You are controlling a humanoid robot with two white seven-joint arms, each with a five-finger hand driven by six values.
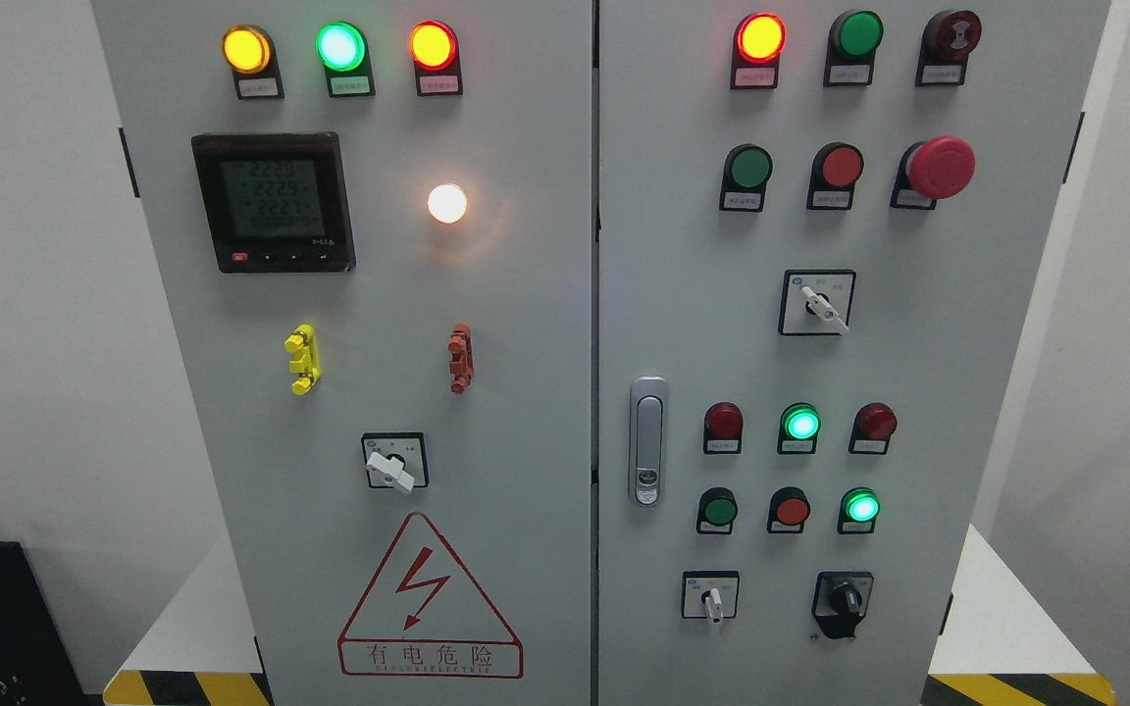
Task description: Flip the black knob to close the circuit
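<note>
The black knob [843,600] sits at the lower right of the grey cabinet's right door [938,373], on a small square plate, its handle pointing roughly down. A white selector switch [712,598] is to its left. Neither of my hands nor any arm shows in the head view.
The right door also carries a red mushroom stop button [940,167], a white rotary switch [820,306], lit green lamps [801,424] and a door latch [647,441]. The left door has a meter [273,202], a white switch [390,469] and a hazard triangle [428,603].
</note>
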